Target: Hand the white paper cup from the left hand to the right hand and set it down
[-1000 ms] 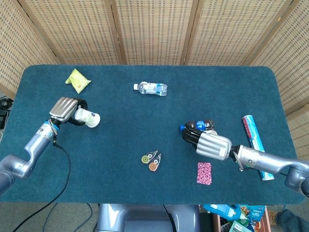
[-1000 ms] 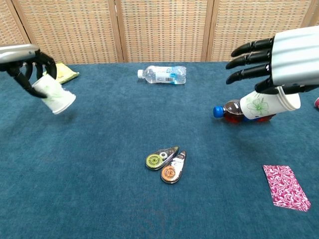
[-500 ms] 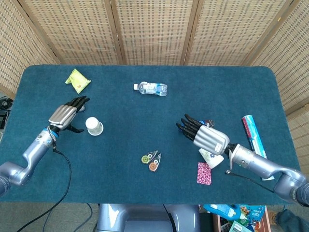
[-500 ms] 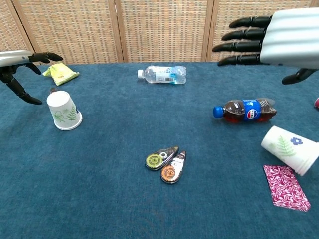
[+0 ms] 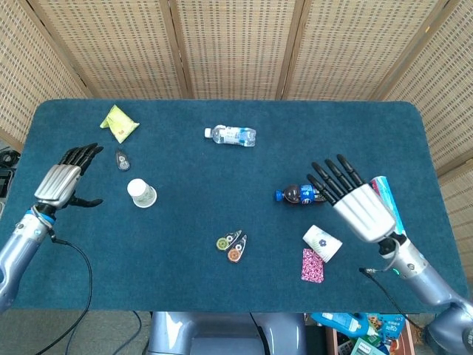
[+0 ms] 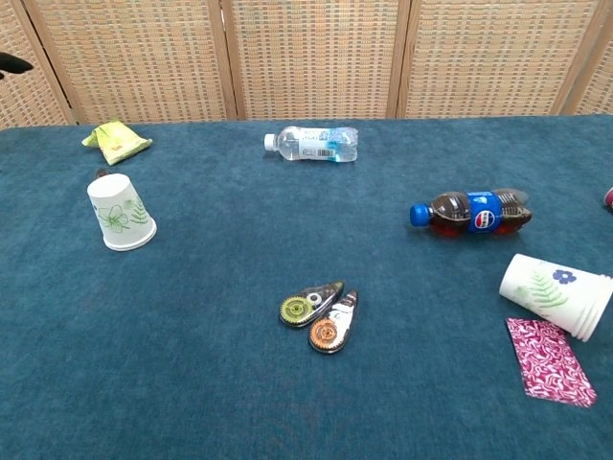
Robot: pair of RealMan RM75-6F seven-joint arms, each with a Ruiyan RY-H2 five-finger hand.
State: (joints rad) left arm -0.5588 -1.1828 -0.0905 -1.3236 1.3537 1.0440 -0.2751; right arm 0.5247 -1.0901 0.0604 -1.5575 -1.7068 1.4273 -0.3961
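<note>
Two white paper cups are on the blue table. One cup [image 5: 140, 193] [image 6: 120, 213] with a green leaf print stands rim down at the left. The other cup [image 5: 322, 242] [image 6: 556, 295] lies on its side at the right, touching the pink card. My left hand [image 5: 63, 177] hovers left of the standing cup, apart from it, fingers spread and holding nothing. My right hand [image 5: 355, 200] is raised just right of the lying cup, fingers spread, also holding nothing. In the chest view only a dark fingertip shows at the top left corner.
A cola bottle [image 5: 299, 194] [image 6: 469, 213] lies by my right hand, a water bottle [image 5: 230, 136] [image 6: 311, 143] at the back middle. Two correction tapes [image 5: 231, 246] [image 6: 319, 318] sit centre front. A pink card [image 5: 312, 265], a striped tube [image 5: 388, 207] and a yellow packet [image 5: 118, 123] also lie on the table.
Both hands have drawn away from the cups: the left one went further left, the right one lifted off to the right. Both have left the chest view. The cups stay put.
</note>
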